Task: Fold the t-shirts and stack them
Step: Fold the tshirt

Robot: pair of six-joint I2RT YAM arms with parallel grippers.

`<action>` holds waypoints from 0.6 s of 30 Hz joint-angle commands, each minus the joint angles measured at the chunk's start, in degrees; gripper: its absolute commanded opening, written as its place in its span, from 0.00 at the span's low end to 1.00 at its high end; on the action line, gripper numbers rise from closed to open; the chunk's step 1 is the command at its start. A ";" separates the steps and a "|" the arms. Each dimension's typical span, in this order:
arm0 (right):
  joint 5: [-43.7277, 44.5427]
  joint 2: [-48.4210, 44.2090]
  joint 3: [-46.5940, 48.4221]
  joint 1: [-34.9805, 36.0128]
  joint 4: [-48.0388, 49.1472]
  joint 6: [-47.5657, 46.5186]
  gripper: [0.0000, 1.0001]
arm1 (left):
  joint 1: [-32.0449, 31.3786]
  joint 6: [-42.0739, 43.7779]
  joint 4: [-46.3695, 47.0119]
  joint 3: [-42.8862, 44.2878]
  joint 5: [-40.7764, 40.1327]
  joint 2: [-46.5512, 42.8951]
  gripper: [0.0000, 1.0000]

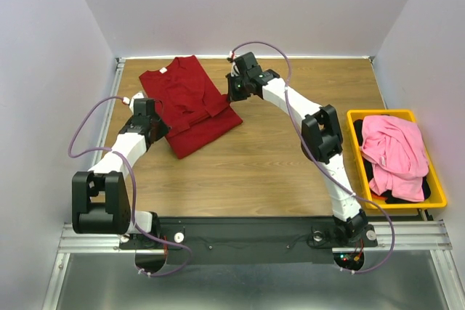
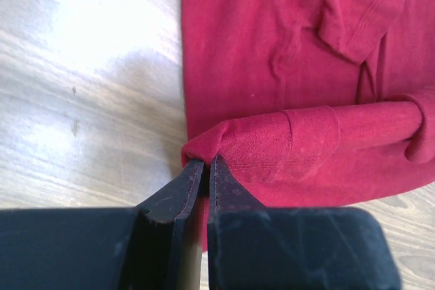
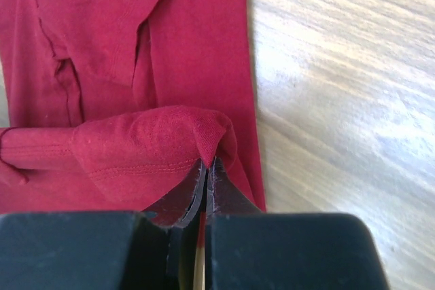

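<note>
A wooden tabletop [image 1: 290,172] with a pale brown, streaked grain fills the scene. Plain white walls close it in on three sides: the back wall [image 1: 247,5], the left wall [image 1: 43,70] and the right wall [image 1: 429,49] (all faintly lilac in this light). A thin light trim [image 1: 320,57] edges the far side. Aluminium rails [image 1: 425,236] run along the near edge above a grey metal sheet [image 1: 240,288]. Soft white glare [image 2: 102,25] lies on the wood.

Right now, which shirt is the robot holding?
The red shirt: left fingers and right fingers pinch it. Pink shirt and black shirt lie in the bin.
</note>
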 commanded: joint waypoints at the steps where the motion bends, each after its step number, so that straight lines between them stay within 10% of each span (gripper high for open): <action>1: 1.33 0.12 3.11 -0.26 4.67 0.58 0.01 | 1.07 2.50 2.92 0.76 -0.42 0.42 0.00; 18: 5.11 1.08 1.70 -0.34 7.75 1.81 0.01 | 1.78 3.21 6.00 1.72 1.07 5.87 0.00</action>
